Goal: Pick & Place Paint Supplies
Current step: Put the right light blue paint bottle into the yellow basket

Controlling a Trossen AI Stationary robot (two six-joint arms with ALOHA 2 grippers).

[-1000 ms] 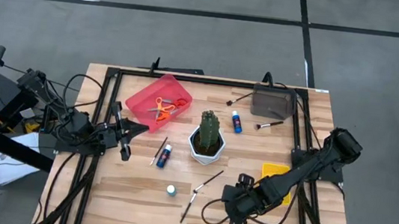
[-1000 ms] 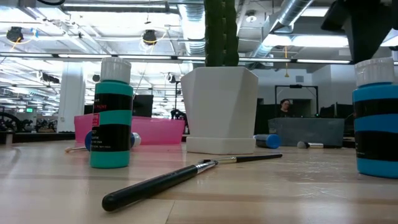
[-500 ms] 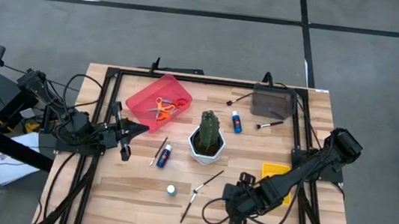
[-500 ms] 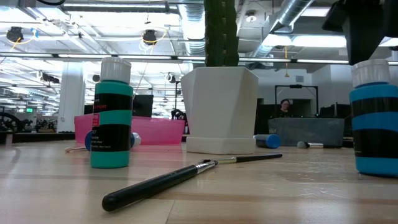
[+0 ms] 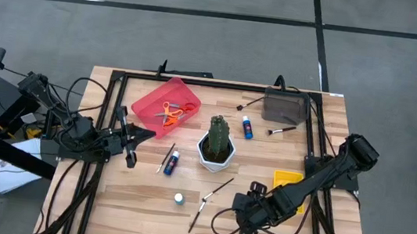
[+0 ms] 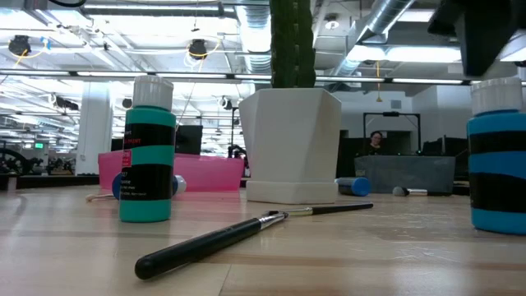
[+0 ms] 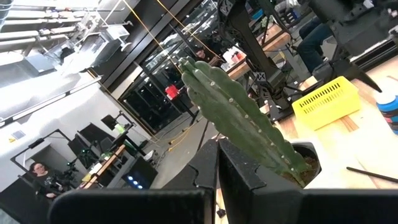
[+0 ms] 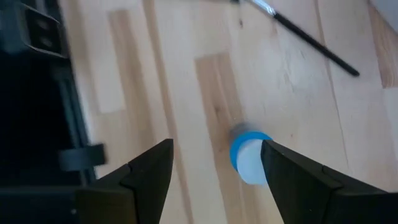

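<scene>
I see my right gripper [image 8: 214, 163] spread open above an upright blue paint bottle [image 8: 250, 157], right of the cactus [image 5: 218, 136]; my left gripper [image 5: 131, 135] waits clenched left of it.

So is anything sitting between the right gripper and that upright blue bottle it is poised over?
Nothing visible does. In the right wrist view the blue bottle stands on bare wood between the open right gripper fingers. A paintbrush lies clear of it, farther off. The left gripper waits shut at the table's left.

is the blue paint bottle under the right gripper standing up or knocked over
Upright. The blue paint bottle stands on its base, white cap up, in the low view; the right wrist view looks down on its cap between the open right gripper.
</scene>
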